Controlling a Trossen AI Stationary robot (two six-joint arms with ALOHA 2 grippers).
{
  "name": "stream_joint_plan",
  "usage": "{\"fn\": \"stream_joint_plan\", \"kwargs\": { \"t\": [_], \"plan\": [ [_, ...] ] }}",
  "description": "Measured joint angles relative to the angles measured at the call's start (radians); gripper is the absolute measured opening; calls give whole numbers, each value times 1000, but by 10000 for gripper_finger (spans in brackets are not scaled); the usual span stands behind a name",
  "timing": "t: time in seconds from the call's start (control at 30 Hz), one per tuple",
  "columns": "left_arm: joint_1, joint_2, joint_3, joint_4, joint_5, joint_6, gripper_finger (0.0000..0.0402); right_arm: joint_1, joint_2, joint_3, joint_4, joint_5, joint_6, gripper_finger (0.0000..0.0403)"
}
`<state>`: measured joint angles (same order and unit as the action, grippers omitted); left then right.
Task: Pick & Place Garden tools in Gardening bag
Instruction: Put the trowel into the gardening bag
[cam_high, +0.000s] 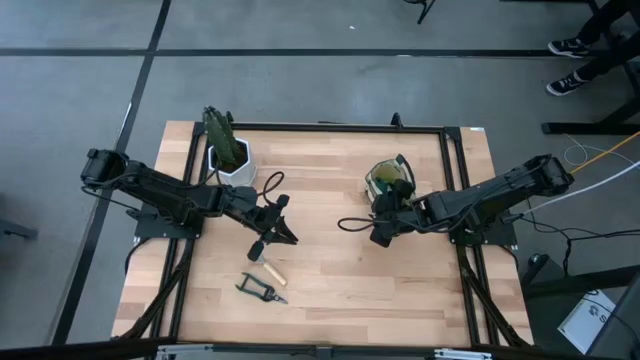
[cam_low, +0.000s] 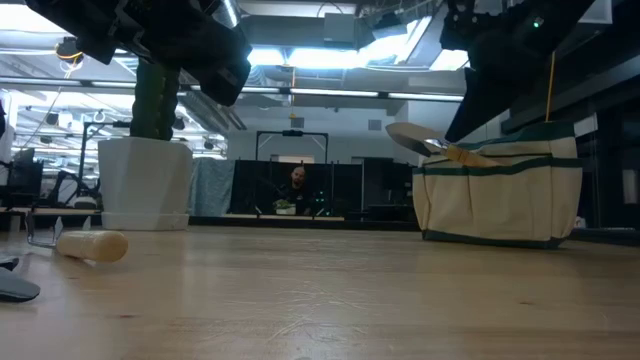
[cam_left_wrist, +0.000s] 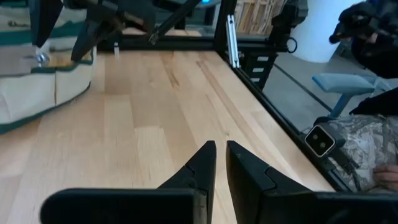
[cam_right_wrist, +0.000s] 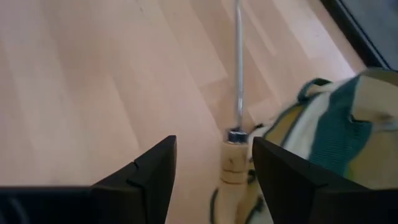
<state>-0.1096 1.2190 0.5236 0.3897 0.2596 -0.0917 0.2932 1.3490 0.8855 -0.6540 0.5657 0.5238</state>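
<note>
The tan gardening bag (cam_high: 385, 178) with green trim stands at the table's right middle. It also shows in the low view (cam_low: 500, 195). A wooden-handled metal tool lies tilted on the bag's rim, its handle (cam_right_wrist: 232, 158) at the bag and its metal head (cam_low: 412, 135) sticking out over the table. My right gripper (cam_right_wrist: 214, 146) is open above it, one finger on each side of the handle with gaps showing. My left gripper (cam_high: 280, 232) is shut and empty over the table's middle. Another wooden-handled tool (cam_high: 268, 265) and black pruning shears (cam_high: 262, 290) lie on the table. The spray bottle does not show.
A white pot with a green plant (cam_high: 230, 160) stands at the far left, behind my left arm. Bare wood lies between the two grippers and along the near edge to the right. A person sits in the room beyond the table (cam_low: 297, 180).
</note>
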Motion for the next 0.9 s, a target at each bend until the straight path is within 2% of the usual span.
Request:
{"fn": "stream_joint_plan", "kwargs": {
  "t": [0.2,0.5,0.63,0.83,0.9],
  "plan": [
    [0,0,0,-4,0,0,31,-8,23,0,2,33,-19,211],
    [0,0,0,-2,0,0,31,-18,82,-1,6,25,-41,206],
    [0,0,0,0,0,0,31,-18,109,-1,1,25,-42,169],
    [0,0,0,2,0,0,31,-18,123,-1,7,25,-42,68],
    [0,0,0,3,0,0,31,-18,121,-1,7,25,-42,66]
  ]
}}
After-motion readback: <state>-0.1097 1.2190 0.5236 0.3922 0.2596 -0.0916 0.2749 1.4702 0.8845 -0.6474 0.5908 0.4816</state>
